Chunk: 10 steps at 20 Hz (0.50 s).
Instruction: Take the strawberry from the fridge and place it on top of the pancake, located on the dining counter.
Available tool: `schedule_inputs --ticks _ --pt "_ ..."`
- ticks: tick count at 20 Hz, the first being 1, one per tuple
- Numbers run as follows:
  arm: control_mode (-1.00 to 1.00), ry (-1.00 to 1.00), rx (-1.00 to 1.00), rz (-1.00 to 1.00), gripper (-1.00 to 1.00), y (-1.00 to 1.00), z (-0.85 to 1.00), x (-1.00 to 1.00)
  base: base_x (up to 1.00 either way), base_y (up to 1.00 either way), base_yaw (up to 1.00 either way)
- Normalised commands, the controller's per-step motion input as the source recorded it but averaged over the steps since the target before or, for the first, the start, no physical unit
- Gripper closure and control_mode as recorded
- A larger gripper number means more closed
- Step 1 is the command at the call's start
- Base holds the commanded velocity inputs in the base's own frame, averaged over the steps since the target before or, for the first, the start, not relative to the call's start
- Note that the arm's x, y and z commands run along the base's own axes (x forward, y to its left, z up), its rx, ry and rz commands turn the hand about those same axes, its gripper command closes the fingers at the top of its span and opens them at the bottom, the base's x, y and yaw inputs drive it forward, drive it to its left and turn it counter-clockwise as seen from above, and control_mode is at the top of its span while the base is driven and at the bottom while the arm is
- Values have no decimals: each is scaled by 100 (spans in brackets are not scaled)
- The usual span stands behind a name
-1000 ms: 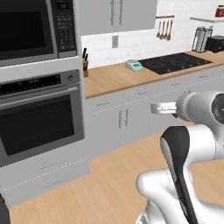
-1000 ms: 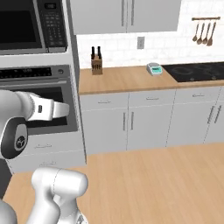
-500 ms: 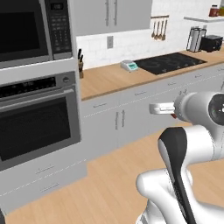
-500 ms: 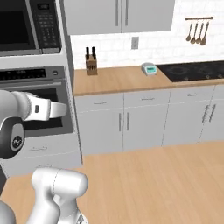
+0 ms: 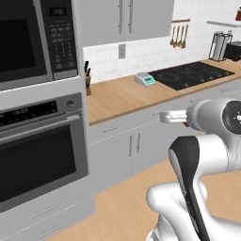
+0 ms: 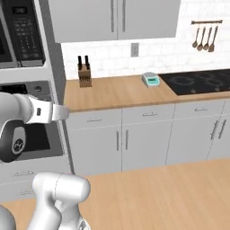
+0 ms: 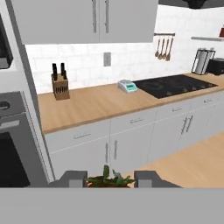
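While pinched on the strawberry [image 7: 107, 179], gripper [image 7: 109, 179] before wooden counter [image 7: 96, 106]: knife block [image 7: 60, 84], scale [image 7: 127, 86], stove [image 7: 175, 85].

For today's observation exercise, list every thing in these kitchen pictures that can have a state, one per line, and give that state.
tool: closed on a red fruit with a green leafy top, carried above the floor.
wall oven door: shut.
microwave door: shut.
upper cabinet doors: shut.
lower cabinet doors: shut.
drawers: shut.
stovetop: bare, nothing on it.
knife block: upright, knives in.
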Motion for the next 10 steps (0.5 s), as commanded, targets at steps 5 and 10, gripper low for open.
schedule_inputs --ticks 5,10 --pt "100 0 0 0 100 0 0 0 51 -100 -34" --pt "100 0 0 0 100 0 0 0 23 -88 -69"
